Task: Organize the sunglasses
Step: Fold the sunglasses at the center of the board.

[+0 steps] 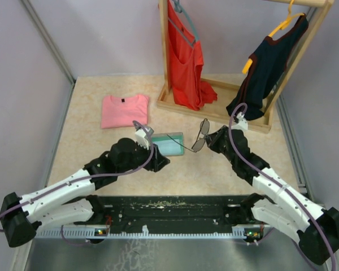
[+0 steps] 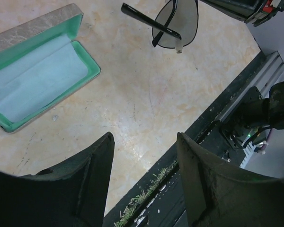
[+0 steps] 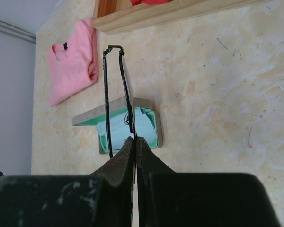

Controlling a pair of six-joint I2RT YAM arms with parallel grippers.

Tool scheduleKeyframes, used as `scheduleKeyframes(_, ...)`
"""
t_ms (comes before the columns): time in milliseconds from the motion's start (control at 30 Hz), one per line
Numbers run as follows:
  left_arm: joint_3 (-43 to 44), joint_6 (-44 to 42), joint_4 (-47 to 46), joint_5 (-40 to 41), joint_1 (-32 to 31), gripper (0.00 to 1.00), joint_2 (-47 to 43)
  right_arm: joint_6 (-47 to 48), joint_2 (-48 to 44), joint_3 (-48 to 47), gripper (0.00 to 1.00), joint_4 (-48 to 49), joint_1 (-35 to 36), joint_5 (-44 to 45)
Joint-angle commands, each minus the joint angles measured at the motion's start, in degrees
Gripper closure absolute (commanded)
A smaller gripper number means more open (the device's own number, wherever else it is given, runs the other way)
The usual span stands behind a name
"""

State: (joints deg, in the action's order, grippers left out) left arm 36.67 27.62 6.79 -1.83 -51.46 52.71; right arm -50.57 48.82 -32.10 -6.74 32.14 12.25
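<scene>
My right gripper (image 1: 211, 137) is shut on the sunglasses (image 1: 200, 135), a thin dark wire frame with grey lenses, and holds them above the table just right of the open grey case (image 1: 170, 143) with green lining and a light blue cloth inside. In the right wrist view the frame (image 3: 124, 85) sticks up from my closed fingertips, edge-on, with the case (image 3: 146, 124) behind it. My left gripper (image 2: 144, 142) is open and empty, near the table's front edge; its view shows the case (image 2: 38, 75) at upper left and the sunglasses (image 2: 177, 26) hanging at the top.
A folded pink shirt (image 1: 124, 109) lies at the back left. A wooden clothes rack (image 1: 214, 110) at the back right holds a red top (image 1: 183, 56) and a dark top (image 1: 265, 68). A black rail (image 1: 175, 206) runs along the near edge.
</scene>
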Motion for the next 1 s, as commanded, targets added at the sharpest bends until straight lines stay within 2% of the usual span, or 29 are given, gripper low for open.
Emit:
scheduleKeyframes(0,3.1,0.0,-2.9,7.6,-2.7,0.39,2.0,-0.6,-0.4,-3.3,1.0,2.3,1.4,2.2)
scheduleKeyframes(167,6.3,-0.3,-1.7,12.6,-3.1,0.39,5.0,-1.1,-1.2,-2.6,1.0,1.2,3.1,2.9)
scheduleKeyframes(533,10.5,-1.6,-2.0,17.7,-4.1,0.36,10.8,-1.3,-1.4,-2.1,1.0,0.2,6.2,3.3)
scheduleKeyframes(967,14.8,-5.5,-1.7,18.5,-4.6,0.35,16.4,0.7,1.9,-4.0,1.0,-1.3,10.2,5.8)
